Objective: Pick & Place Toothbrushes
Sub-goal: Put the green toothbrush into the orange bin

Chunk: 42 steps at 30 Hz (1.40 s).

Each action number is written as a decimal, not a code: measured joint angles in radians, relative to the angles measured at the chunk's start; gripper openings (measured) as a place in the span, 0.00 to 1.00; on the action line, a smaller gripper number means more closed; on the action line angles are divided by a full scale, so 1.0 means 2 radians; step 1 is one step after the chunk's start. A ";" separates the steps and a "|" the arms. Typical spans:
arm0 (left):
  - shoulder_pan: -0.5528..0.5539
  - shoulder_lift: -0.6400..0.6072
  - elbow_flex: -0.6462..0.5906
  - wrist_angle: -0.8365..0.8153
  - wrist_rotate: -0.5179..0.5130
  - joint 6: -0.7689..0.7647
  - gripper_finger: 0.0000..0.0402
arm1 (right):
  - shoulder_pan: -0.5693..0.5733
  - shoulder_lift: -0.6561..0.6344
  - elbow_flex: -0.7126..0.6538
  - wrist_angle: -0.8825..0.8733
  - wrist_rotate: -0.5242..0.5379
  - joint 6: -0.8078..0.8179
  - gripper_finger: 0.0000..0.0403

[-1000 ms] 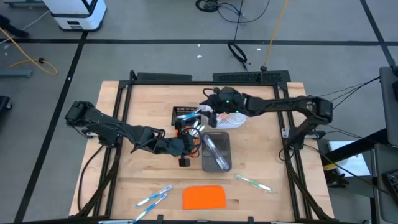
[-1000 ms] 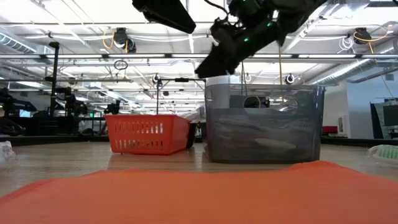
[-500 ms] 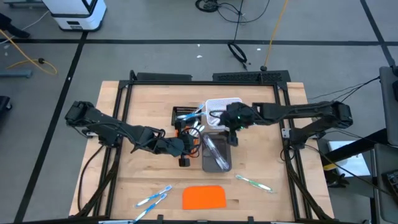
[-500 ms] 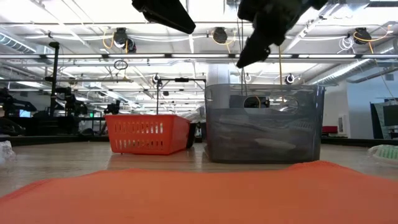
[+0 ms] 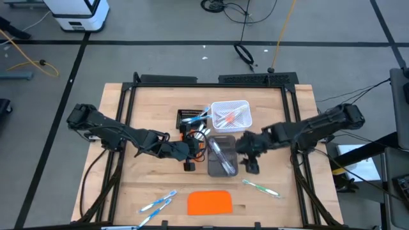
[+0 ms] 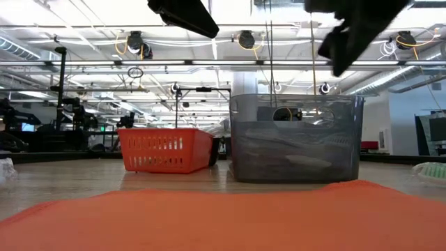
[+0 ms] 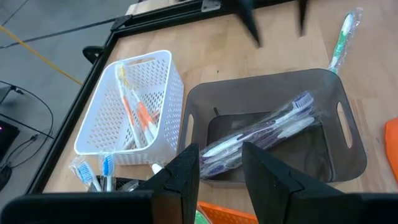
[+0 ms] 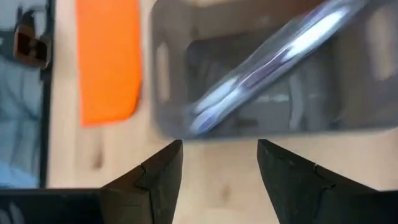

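Note:
Wrapped pale toothbrushes (image 7: 261,134) lie in the grey tray (image 5: 222,155). Orange-and-white ones stand slanting in the white basket (image 5: 230,116), and blue ones (image 5: 192,118) lie in a black tray. A loose green toothbrush (image 5: 261,188) and blue ones (image 5: 158,202) lie flat on the table near its front. My left gripper (image 7: 219,171) hangs open just left of the grey tray, above a small orange tray. My right gripper (image 8: 219,168) hangs open just right of the grey tray, pointing steeply down, with nothing between its fingers.
A flat orange slab (image 5: 209,202) lies at the near edge between the loose brushes. The small orange tray (image 6: 164,150) stands left of the grey tray (image 6: 296,139). A black frame rims the table. Bare wood lies at the right and the far left.
My right gripper has swung from above the white basket toward the table's near and right side, coming to the grey tray's right wall and tipping to point more steeply down. It stays open and carries nothing.

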 joint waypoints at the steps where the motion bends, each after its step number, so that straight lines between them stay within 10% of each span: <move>1: 0.000 0.000 0.000 0.000 0.000 0.000 0.30 | 0.013 0.000 -0.001 -0.005 0.000 0.012 0.49; 18: 0.002 0.000 0.000 0.003 0.000 0.000 0.30 | 0.167 0.000 -0.172 0.158 0.050 0.241 0.49; 42: 0.004 0.000 0.000 0.008 -0.001 0.001 0.30 | 0.224 0.078 -0.224 0.287 0.139 0.278 0.47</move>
